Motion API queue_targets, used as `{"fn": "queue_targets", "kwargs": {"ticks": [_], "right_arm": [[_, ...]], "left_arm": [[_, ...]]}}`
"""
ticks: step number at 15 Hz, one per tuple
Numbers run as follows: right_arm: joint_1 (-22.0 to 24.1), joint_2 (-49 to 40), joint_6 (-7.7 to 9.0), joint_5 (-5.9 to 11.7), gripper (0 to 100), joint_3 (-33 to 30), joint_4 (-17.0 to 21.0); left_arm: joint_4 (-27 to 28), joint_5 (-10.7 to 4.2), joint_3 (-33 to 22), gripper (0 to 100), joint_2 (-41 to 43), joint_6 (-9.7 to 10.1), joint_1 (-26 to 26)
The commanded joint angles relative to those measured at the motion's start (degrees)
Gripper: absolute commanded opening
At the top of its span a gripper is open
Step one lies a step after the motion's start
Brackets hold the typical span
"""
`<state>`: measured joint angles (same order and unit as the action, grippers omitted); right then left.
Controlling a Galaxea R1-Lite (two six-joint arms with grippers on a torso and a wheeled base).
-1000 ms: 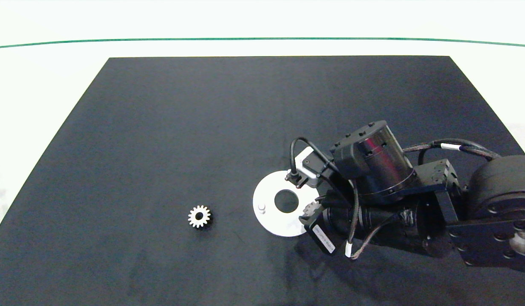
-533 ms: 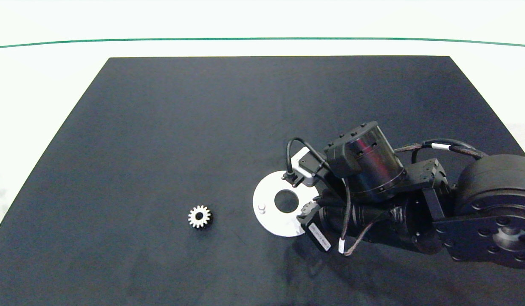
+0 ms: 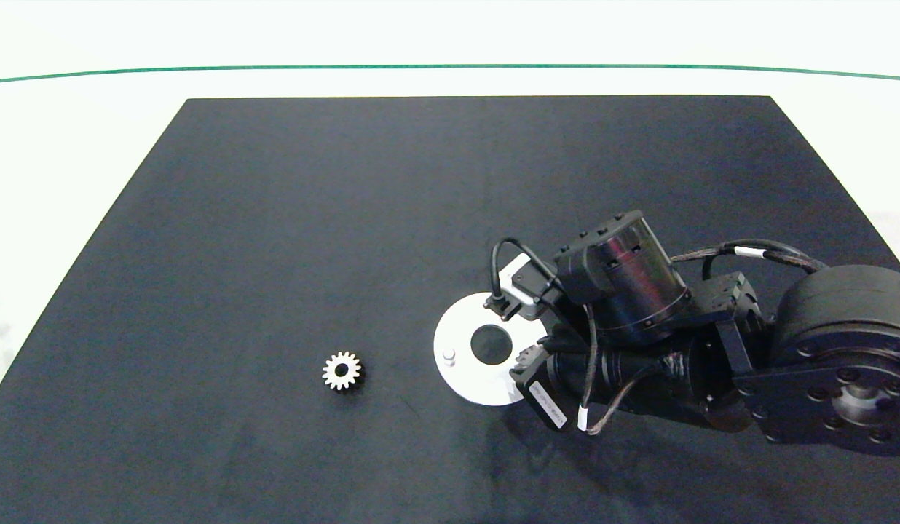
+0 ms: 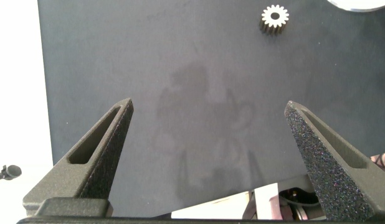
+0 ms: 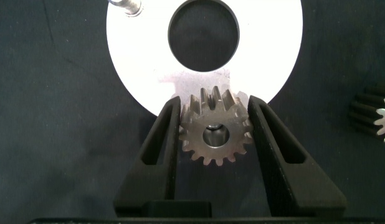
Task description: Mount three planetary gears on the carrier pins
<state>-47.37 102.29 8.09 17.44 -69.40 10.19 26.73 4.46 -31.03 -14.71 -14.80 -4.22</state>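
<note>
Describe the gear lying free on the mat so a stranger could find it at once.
Start at the white disc on the black mat. Well away on the side opposite the right arm lies a small silvery gear, flat and alone. Unlike the gear in the right tool, nothing touches it.

Right arm (image 3: 712,349) reaching in from the right edge, bent low over the mat, wrist turned down, dark cables looping around the wrist housing. Right gripper (image 5: 214,124) pointing down, its two grey fingers (image 5: 161,143) clamped against opposite sides of a gear (image 5: 215,132). Left gripper (image 4: 208,112) well apart from the right one, held above the mat near its left side, fingers (image 4: 99,146) spread wide with nothing between them; left arm out of the head view.
</note>
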Motion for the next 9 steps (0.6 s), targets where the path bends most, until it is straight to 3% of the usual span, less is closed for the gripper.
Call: {"fn": "queue_targets", "kwargs": {"ticks": [1,9], "right_arm": [[0.0,0.28,0.08,0.13,100,0.06,0.09],[0.0,0.89,0.08,0.13,100,-0.03,0.09]], "left_arm": [[0.07,0.02,0.0,100,-0.23,-0.14,0.0],[0.16,0.02,-0.53,100,-0.32,-0.05,0.0]]}}
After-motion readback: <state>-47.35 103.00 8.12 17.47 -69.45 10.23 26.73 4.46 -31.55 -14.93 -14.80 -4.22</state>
